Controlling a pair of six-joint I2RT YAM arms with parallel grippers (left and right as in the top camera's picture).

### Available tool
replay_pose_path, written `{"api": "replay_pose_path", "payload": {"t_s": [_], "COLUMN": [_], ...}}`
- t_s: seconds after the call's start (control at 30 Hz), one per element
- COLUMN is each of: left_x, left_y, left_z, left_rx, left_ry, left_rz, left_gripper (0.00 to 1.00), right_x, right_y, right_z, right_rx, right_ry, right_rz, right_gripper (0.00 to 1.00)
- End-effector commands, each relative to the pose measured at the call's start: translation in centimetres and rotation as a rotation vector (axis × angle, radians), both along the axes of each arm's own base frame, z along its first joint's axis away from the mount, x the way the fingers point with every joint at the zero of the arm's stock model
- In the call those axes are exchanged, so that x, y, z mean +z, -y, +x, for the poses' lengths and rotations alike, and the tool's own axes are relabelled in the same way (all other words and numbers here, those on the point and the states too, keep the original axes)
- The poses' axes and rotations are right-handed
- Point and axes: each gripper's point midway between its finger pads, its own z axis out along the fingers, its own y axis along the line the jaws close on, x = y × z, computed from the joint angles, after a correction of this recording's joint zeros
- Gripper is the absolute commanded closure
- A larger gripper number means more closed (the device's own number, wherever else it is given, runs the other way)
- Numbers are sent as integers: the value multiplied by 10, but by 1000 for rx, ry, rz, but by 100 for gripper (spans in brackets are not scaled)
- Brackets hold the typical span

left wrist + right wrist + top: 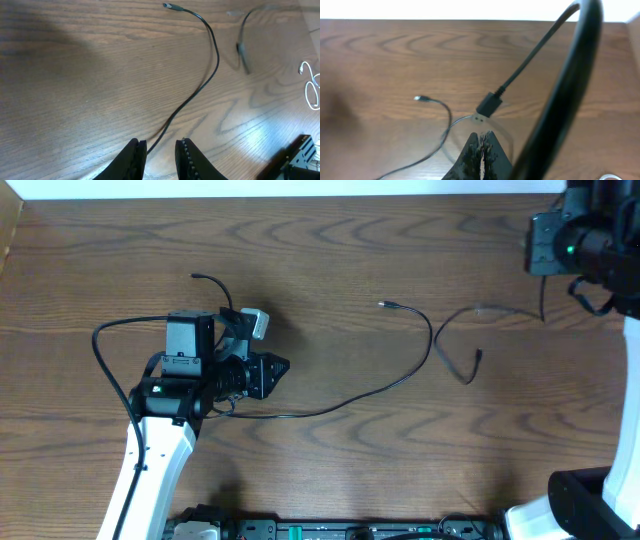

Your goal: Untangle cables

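A thin black cable (400,380) runs from beside my left gripper (283,365) rightwards and curls up to a small plug (384,304). In the left wrist view the same black cable (210,75) passes down to the left finger's tip, and the left gripper (161,142) stands open with a bare gap between its jaws. A black thin cable (450,323) with a dark end (478,358) lies apart to the right. My right gripper (481,136) is shut on that cable, lifting it.
The right arm (575,240) sits at the far right corner, with its thick black cable (570,85) crossing the wrist view. The left arm's own cable (100,350) loops out at the left. Dark equipment (300,530) lines the front edge.
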Motion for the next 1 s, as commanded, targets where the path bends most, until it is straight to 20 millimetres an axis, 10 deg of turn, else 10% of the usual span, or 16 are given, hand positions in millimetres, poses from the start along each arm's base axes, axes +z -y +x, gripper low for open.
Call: {"api": "replay_pose_path", "payload": {"t_s": [0.0, 0.33, 0.97], "left_x": [-1, -1, 6], "left_y": [4, 4, 14], "left_z": [-3, -3, -8], "left_rx": [-30, -32, -93], "left_ry": [6, 7, 20], "left_rz": [-8, -6, -60], "left_gripper": [75, 75, 74], "right_x": [5, -18, -29], "right_y": [30, 131, 330], "right_z": [0, 4, -48], "right_rx": [-117, -419, -906], "right_ry": [20, -27, 89], "right_rz": [-5, 38, 99], "right_gripper": [99, 99, 99]}}
